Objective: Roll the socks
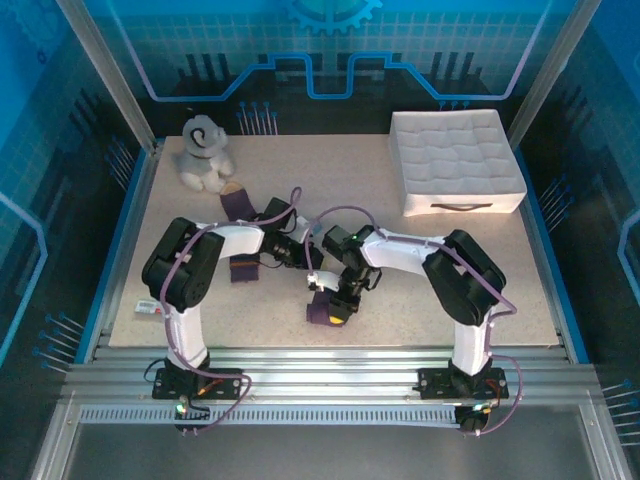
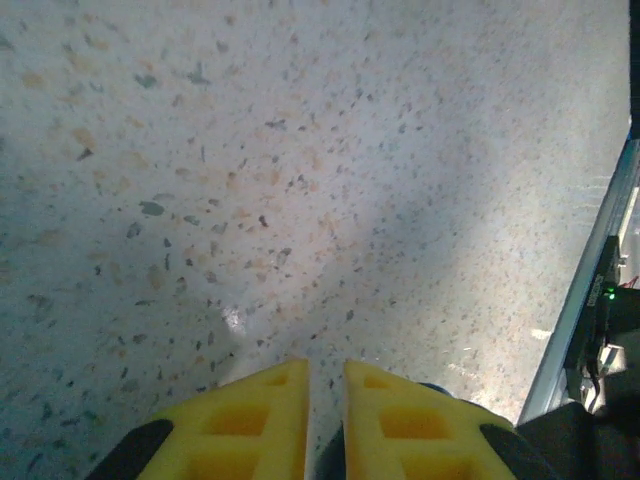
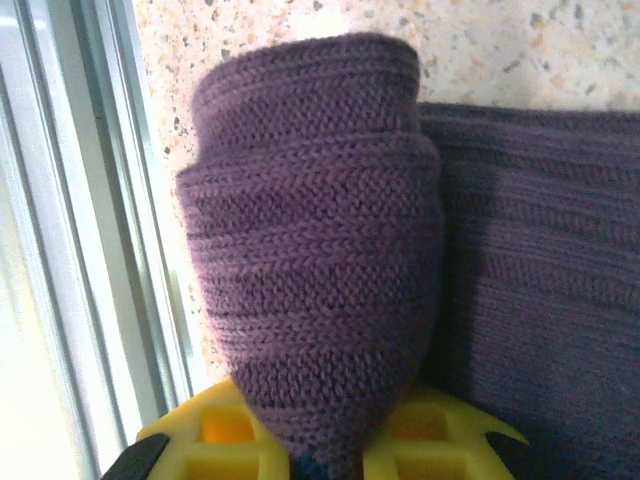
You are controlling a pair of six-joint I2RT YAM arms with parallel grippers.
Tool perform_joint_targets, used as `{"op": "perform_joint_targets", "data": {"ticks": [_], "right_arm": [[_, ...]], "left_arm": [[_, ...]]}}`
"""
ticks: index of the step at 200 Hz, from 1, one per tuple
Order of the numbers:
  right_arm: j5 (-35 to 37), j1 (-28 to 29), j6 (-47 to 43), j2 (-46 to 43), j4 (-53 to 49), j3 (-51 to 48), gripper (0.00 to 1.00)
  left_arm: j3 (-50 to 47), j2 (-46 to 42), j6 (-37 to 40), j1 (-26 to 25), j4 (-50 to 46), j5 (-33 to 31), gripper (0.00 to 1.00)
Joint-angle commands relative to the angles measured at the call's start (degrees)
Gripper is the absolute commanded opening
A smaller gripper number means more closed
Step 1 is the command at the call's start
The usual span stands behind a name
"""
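Right wrist view gives you the clearest reading. The right pincer (image 3: 325, 412) is clamped on a rolled sock (image 3: 310, 240). It is a stubby bundle of dark purple rib knit, its layers stacked in visible steps at 12 o'clock. It tapers toward 6 o'clock, where the yellow fingers (image 3: 175, 450) bite it. More flat purple knit lies against it at 3 o'clock. You cannot tell from here whether that is the loose tail of the same sock or a separate piece. From the top external view the bundle (image 1: 325, 312) sits at about 6 o'clock on the speckled surface (image 1: 350, 170), near the front rail (image 1: 330, 360), with a dab of orange showing.

The left pincer (image 2: 327, 368) hangs over bare surface with its yellow fingers parted by only a slim gap and nothing between them.

On progress, one roll looks largely formed, but it is held rather than set down, so count this as roughly half the job. The second sock (image 1: 240, 207) lies flat at about 9 o'clock, partly under the left arm (image 1: 235, 238) and near the plush toy (image 1: 205, 150) at 11 o'clock. It looks unrolled. Soft, stretchy knit like this will likely spring loose if released, so expect the cuff to need tucking. A white quilted box (image 1: 455, 160) stands at 1 o'clock.
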Motion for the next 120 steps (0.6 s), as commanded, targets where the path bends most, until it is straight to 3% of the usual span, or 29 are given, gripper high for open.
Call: {"op": "perform_joint_targets", "data": {"ticks": [1, 24, 71, 120], "right_arm": [[3.1, -1.6, 2.9, 5.9, -5.2, -0.6, 0.00], [3.4, -2.6, 3.7, 7.6, -6.3, 1.4, 0.00], [4.5, -3.9, 4.4, 11.1, -9.2, 5.7, 0.00], [5.7, -4.7, 5.5, 14.8, -11.4, 9.9, 0.02]], "left_arm": [[-1.4, -5.2, 1.8, 0.5, 1.6, -0.2, 0.15], [-2.9, -10.5, 4.6, 0.9, 0.2, -3.3, 0.17], [-5.6, -25.1, 13.9, 1.2, -10.8, -17.5, 0.20], [-12.5, -38.4, 24.7, 0.0, -14.1, -23.0, 0.24]]}}
